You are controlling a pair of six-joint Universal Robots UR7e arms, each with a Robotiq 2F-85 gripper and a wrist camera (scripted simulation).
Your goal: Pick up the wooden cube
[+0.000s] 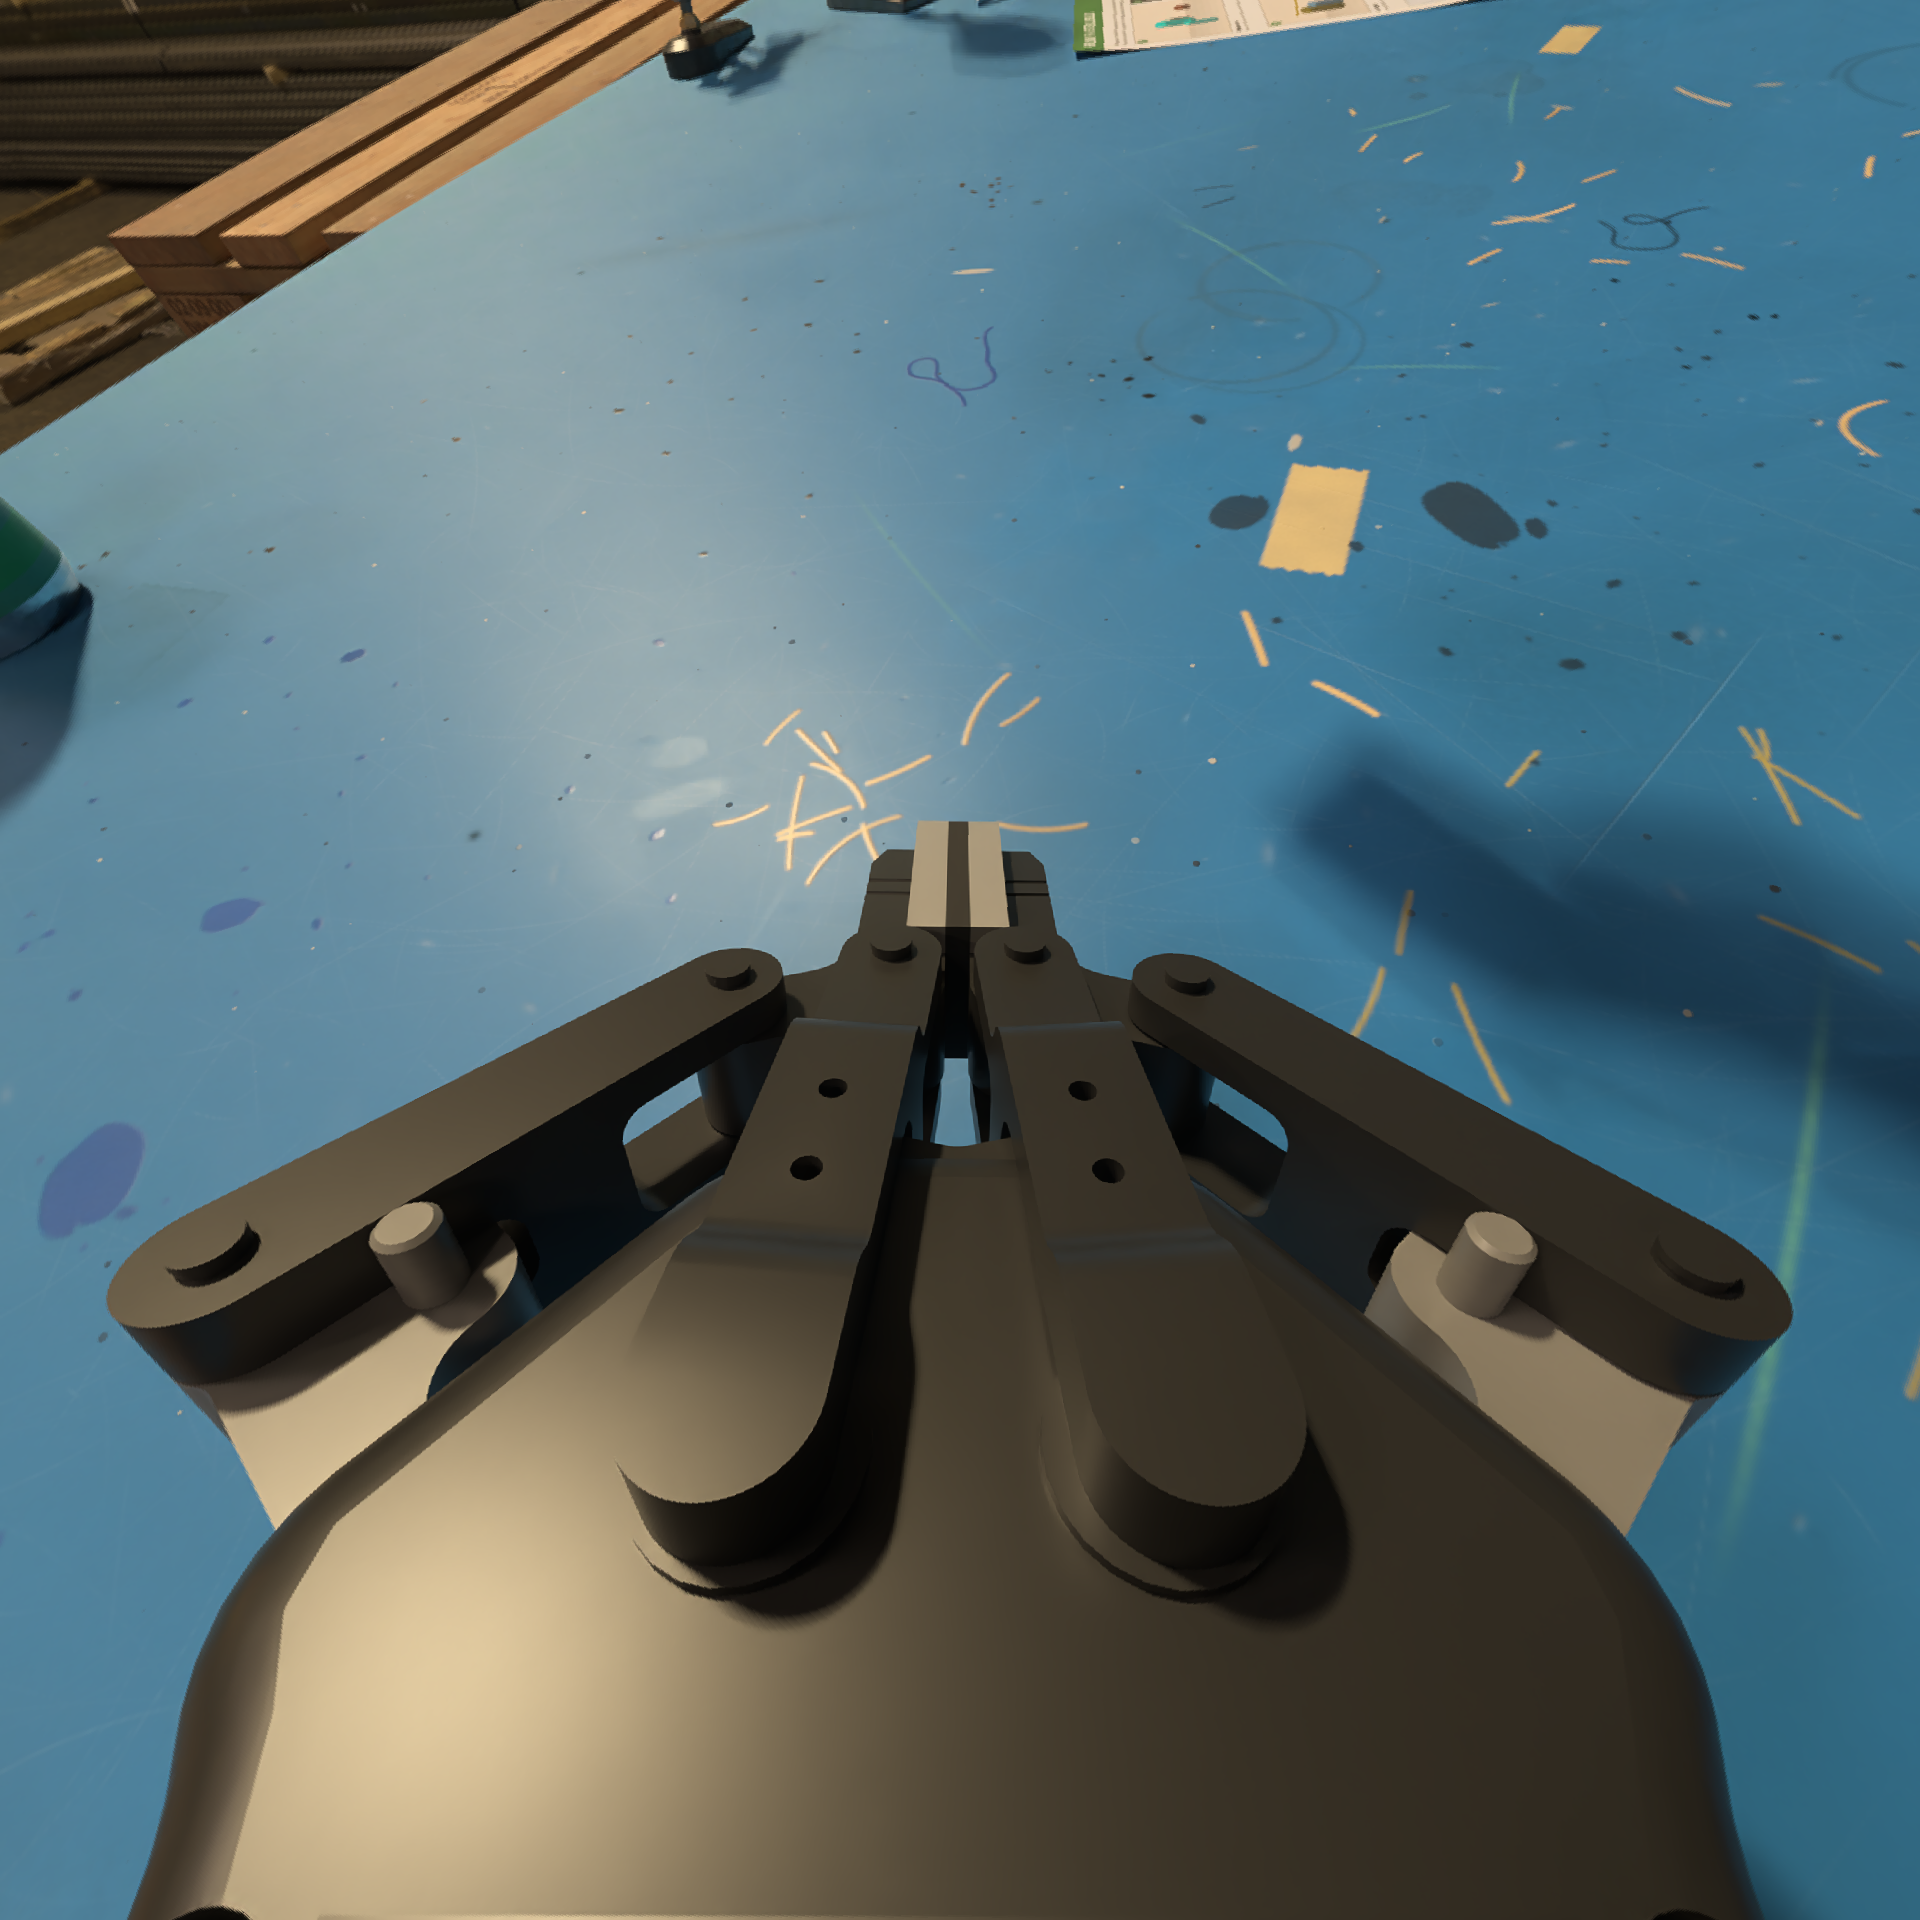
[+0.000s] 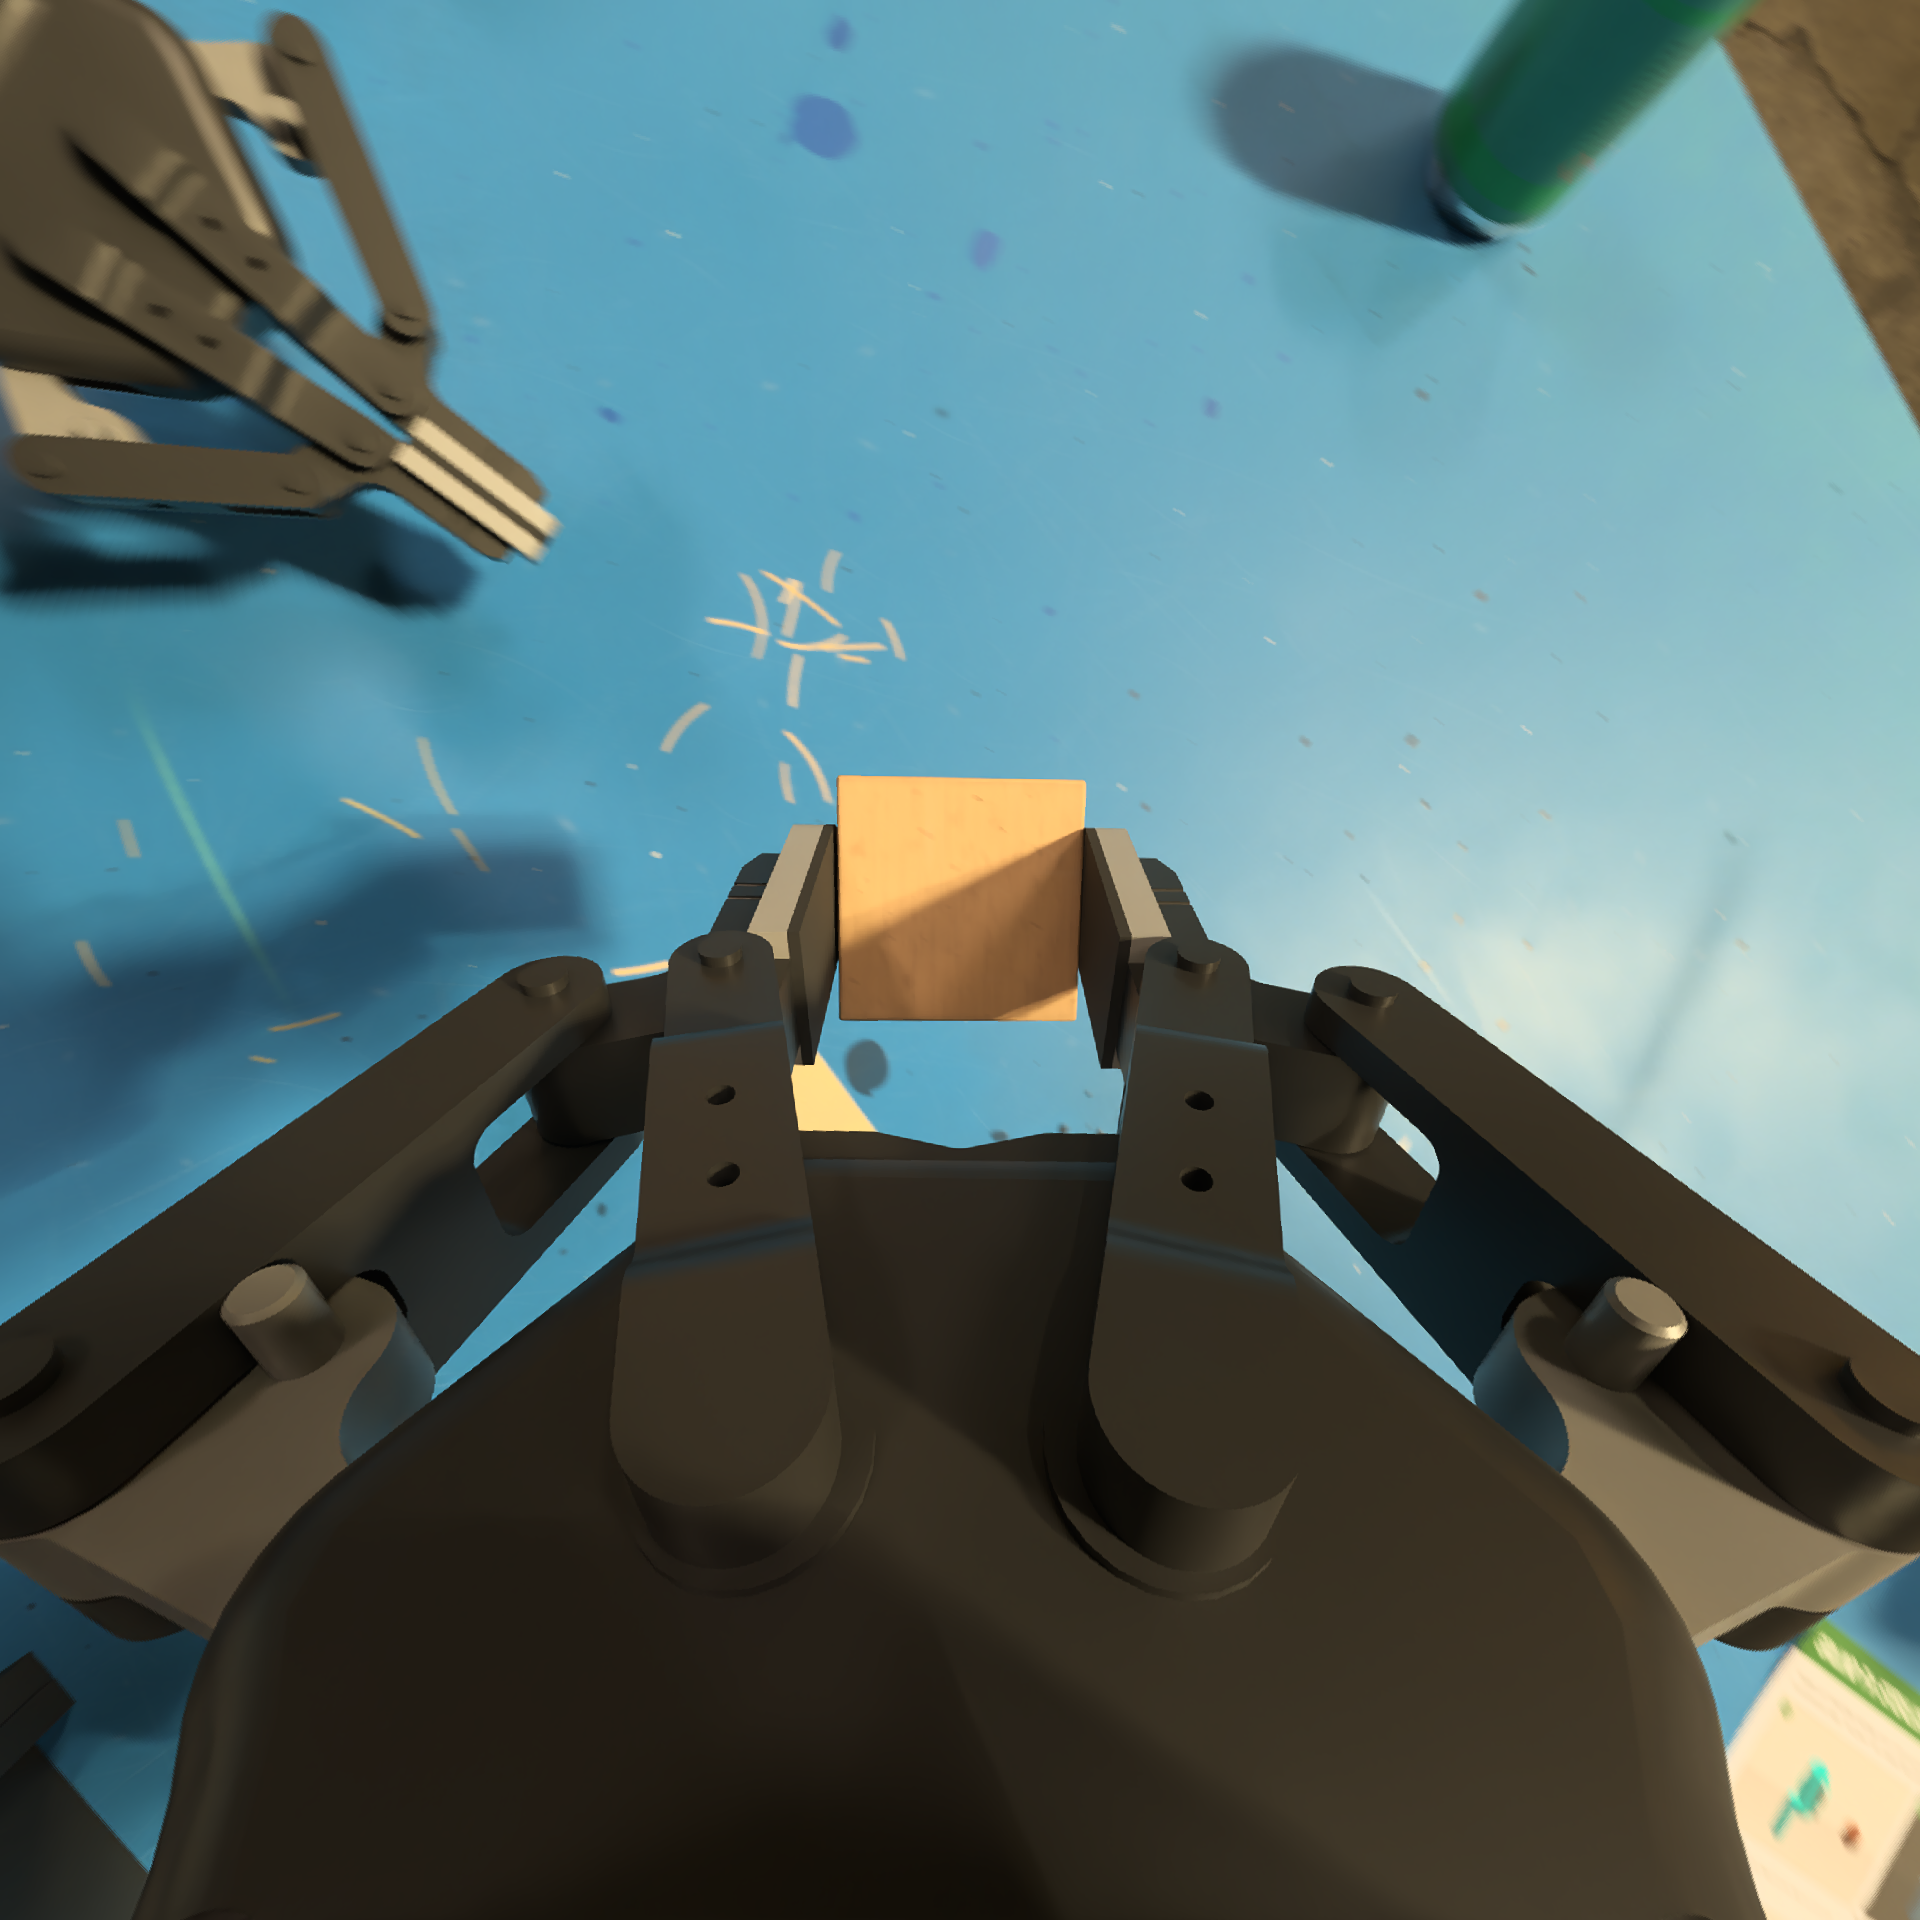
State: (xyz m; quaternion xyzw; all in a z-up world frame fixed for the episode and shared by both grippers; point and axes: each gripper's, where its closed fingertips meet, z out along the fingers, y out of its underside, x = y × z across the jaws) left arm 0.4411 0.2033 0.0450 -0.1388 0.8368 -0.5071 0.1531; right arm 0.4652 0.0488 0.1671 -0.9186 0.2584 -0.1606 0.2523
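Left hand [image 2: 525,520] & green can [image 2: 1538,125] flank, table [image 2: 1351,623] btwn open

- The wooden cube [image 2: 961,899] sits between the right gripper's [image 2: 959,925] jaws, above the bench [image 2: 1351,623].
- The left gripper [image 2: 525,520] lies far left of it.
- A can [image 2: 1538,114] stands far right, beyond.

The left gripper [image 1: 957,875] is matte dark grey with pale grey finger pads [image 1: 935,875]. The right gripper [image 2: 960,914] matches: rounded body, slotted linkage bars, cylindrical pins, paired screw holes.
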